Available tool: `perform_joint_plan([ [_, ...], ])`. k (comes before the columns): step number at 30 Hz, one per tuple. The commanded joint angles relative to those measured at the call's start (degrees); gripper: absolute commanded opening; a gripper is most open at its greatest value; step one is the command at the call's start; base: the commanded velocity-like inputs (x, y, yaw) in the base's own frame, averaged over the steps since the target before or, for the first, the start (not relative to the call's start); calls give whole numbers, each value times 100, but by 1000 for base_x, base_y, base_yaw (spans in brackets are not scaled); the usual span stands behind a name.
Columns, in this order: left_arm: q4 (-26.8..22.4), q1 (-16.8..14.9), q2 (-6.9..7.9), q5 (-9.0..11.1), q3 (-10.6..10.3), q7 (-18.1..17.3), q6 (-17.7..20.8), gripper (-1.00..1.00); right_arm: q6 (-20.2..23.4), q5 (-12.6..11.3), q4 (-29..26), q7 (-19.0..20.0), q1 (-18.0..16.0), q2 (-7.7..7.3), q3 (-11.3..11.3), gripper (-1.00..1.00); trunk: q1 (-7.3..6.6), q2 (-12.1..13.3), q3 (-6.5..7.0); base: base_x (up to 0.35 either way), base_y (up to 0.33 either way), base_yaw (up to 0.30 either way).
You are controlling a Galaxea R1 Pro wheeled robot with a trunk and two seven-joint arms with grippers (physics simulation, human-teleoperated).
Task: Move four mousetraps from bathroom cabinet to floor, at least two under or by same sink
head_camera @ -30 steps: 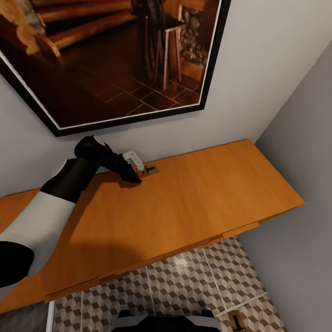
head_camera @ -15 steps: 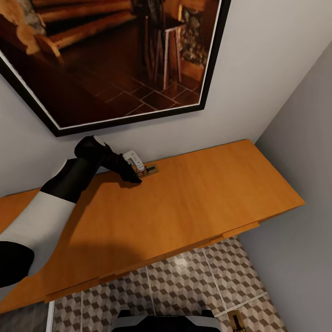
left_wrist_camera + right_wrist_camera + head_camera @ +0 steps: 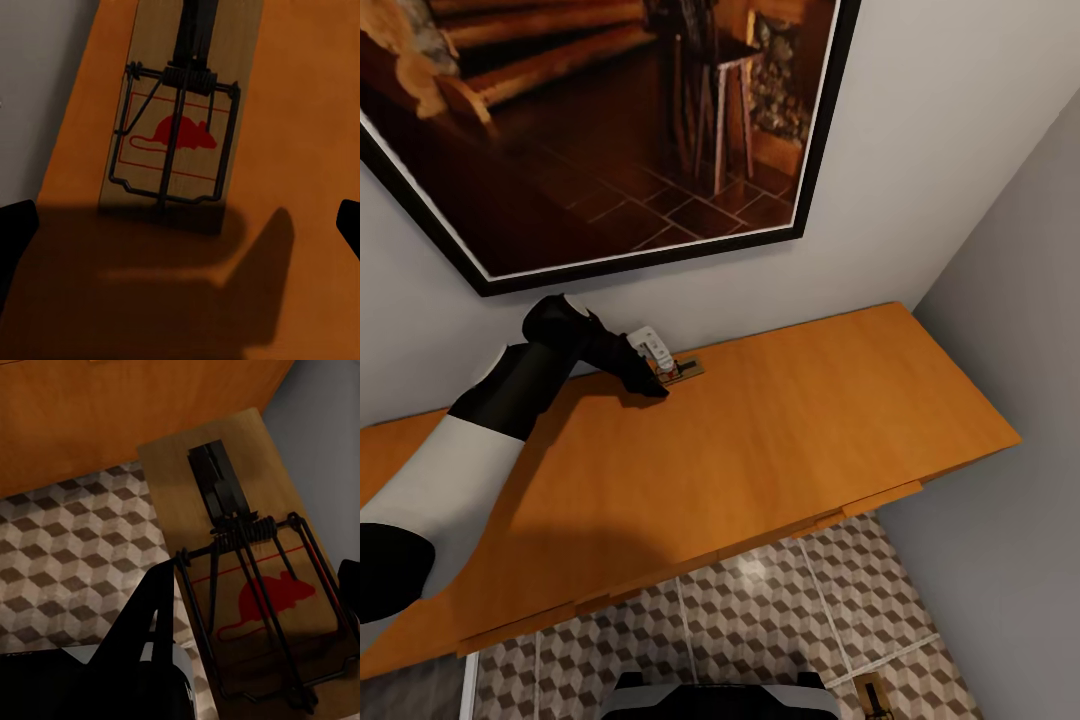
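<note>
Head view: our left gripper (image 3: 660, 375) reaches over the flat top of the cabinet (image 3: 790, 420) to a mousetrap (image 3: 682, 369) lying near the wall, under a framed picture (image 3: 600, 120). Left wrist view: this mousetrap (image 3: 180, 135) lies flat between our spread, released jaws, which touch nothing. Right wrist view: a second mousetrap (image 3: 255, 592) is close before the camera above the bathroom floor (image 3: 75, 547); we cannot tell the right jaws' state.
</note>
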Motion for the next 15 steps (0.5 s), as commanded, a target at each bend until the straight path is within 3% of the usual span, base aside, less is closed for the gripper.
perform_joint_plan([
  [1, -4, -5, 4, -44, -9, -49, 45, 100, -16, -41, 3, -23, -3, 2, 50, -100, 3, -9, -8, 0, 0, 0],
  [15, -7, -6, -12, -37, -9, -49, 46, 100, -16, -40, 3, -23, -3, 2, 50, -100, 3, -9, -33, 0, 0, 0],
])
